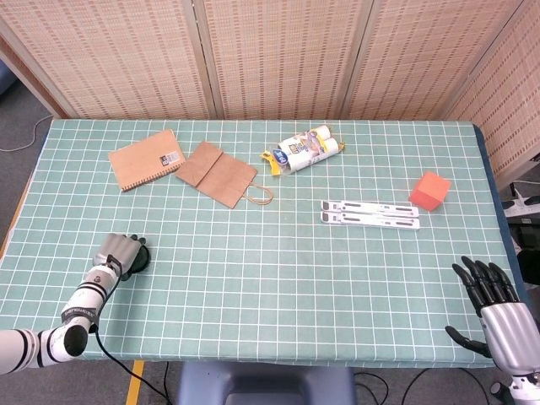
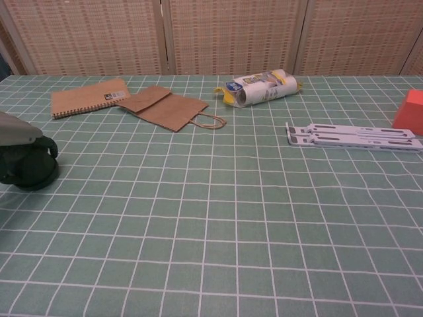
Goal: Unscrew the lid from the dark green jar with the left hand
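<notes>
The dark green jar (image 1: 140, 258) stands on the green checked tablecloth near the table's front left corner. My left hand (image 1: 117, 251) lies over its top, with the fingers wrapped around the upper part, so the lid is hidden. The chest view shows the jar (image 2: 30, 168) at the far left edge under the grey back of my left hand (image 2: 16, 129). My right hand (image 1: 496, 305) hangs off the front right corner of the table, holding nothing, fingers spread and pointing up.
A spiral notebook (image 1: 145, 158) and a brown paper bag (image 1: 218, 173) lie at the back left. A wrapped roll pack (image 1: 304, 150) sits at the back centre. A flat white stand (image 1: 369, 213) and an orange block (image 1: 429, 190) lie to the right.
</notes>
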Controlling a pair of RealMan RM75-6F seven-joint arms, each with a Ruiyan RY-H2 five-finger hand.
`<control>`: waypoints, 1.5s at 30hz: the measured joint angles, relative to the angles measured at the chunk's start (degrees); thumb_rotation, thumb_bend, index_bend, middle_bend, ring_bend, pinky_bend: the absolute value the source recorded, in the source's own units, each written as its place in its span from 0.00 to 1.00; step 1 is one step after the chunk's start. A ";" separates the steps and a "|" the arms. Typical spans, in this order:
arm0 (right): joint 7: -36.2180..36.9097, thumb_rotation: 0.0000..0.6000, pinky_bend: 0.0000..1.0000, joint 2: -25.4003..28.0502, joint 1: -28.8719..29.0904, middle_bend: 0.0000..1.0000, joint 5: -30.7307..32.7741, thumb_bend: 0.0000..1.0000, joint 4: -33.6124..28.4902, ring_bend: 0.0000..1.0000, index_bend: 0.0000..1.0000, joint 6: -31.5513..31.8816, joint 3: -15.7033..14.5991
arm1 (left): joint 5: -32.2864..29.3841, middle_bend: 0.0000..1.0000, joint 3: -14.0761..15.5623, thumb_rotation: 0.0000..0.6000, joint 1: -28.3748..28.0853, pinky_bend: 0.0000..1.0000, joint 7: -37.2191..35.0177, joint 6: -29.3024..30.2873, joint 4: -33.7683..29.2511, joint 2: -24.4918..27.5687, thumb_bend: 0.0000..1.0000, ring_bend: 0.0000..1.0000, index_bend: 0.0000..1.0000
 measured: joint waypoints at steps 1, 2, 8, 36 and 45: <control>0.00 1.00 0.00 0.06 0.01 0.00 0.04 0.07 -0.13 0.00 0.00 -0.07 -0.02 | 0.16 0.31 0.02 1.00 0.11 0.36 -0.10 0.07 0.05 -0.02 0.41 0.28 0.28; 0.01 1.00 0.00 0.10 0.01 0.00 0.07 0.07 -0.16 0.00 0.00 -0.11 -0.04 | 0.34 0.24 -0.02 1.00 0.22 0.33 -0.26 0.18 0.11 -0.04 0.41 0.22 0.21; 0.26 1.00 0.00 0.30 0.02 0.00 0.25 0.07 -0.32 0.00 0.00 -0.23 -0.09 | 2.44 0.04 -0.40 1.00 1.09 0.23 -1.36 0.61 0.59 -0.39 0.41 0.03 0.01; 1.23 1.00 0.00 0.60 -0.25 0.00 -0.41 0.08 -0.28 0.00 0.00 0.50 -0.29 | 7.37 0.00 -2.58 1.00 3.48 0.07 -5.06 0.18 -0.18 0.88 0.41 0.00 0.00; 1.03 1.00 0.00 0.67 -0.14 0.00 -0.61 0.08 -0.23 0.00 0.00 0.27 -0.35 | 9.74 0.00 -2.60 1.00 4.56 0.08 -5.37 2.19 -2.92 3.57 0.41 0.00 0.00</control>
